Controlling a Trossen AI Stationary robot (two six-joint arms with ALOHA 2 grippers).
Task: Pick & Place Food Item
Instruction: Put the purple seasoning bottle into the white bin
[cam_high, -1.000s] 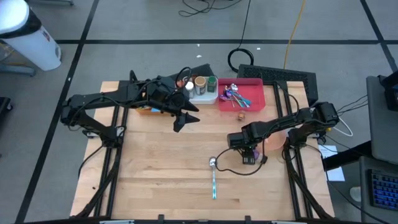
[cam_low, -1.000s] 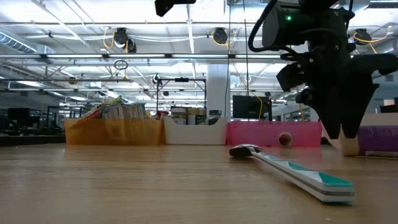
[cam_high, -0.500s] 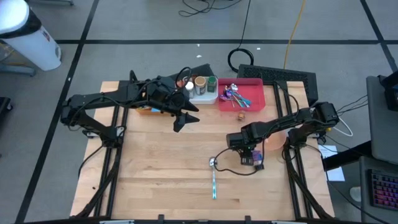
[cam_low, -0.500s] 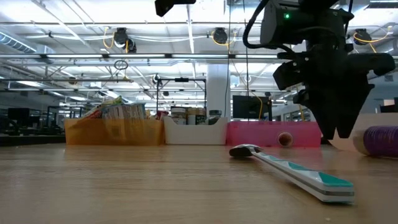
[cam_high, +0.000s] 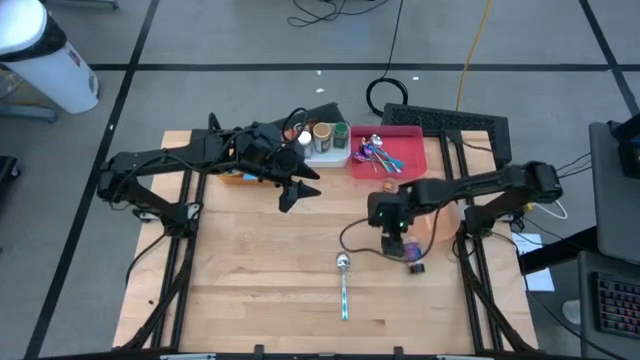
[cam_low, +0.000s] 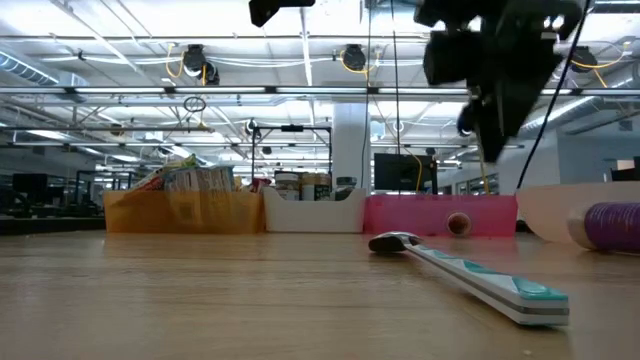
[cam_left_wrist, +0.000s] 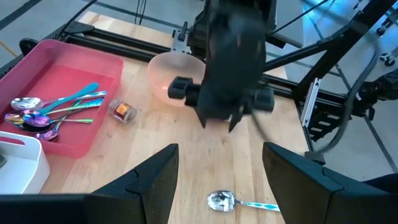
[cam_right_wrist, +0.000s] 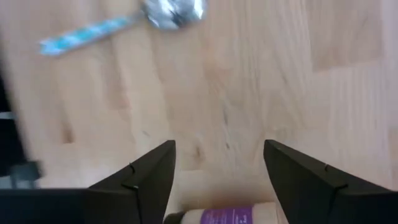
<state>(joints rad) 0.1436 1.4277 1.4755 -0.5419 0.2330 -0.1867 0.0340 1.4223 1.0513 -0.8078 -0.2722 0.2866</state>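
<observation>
Release looked done: right end effector (cam_high: 392, 228) hung wide, empty, above purple-labelled cylindrical packet (cam_high: 414, 265), centre-right worktop (cam_high: 250, 280); retreat next.

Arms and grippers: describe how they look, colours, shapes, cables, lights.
Both arms are dark, nearly black, built of slim jointed links. The left gripper ends in two tapered, pointed black fingers. The right gripper has the same wedge-shaped dark fingers, a small green light on its body, and a thin black cable looping from its wrist over the table.
</observation>
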